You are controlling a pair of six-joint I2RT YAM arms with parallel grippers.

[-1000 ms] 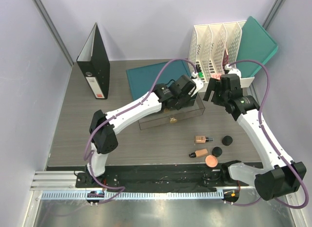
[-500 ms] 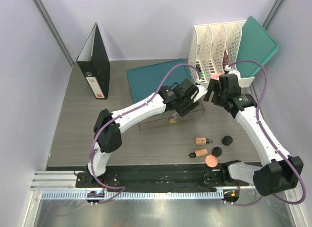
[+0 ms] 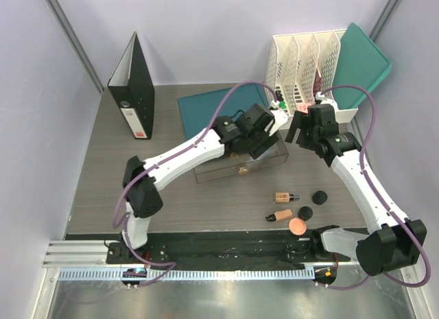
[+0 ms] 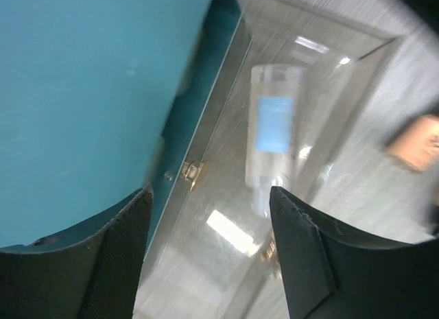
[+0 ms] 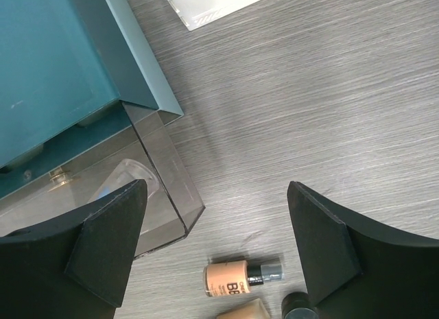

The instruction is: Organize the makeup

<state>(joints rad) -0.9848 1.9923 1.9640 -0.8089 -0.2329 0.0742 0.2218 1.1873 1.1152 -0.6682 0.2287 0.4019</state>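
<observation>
where the clear bottle (image 4: 273, 137) lies inside the clear box (image 5: 169, 176), the left gripper (image 4: 209, 199) hovers spread. the right gripper (image 5: 216, 187) gapes too.

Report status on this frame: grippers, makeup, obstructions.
Left gripper open over clear box, empty. Right gripper open, empty, above the table. Clear bottle lying inside the box; two tan tubes, two black jars, peach disc loose on the table. No obstruction seen.

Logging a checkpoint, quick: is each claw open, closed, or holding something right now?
Left claw: open, holding nothing.
Right claw: open, holding nothing.
</observation>
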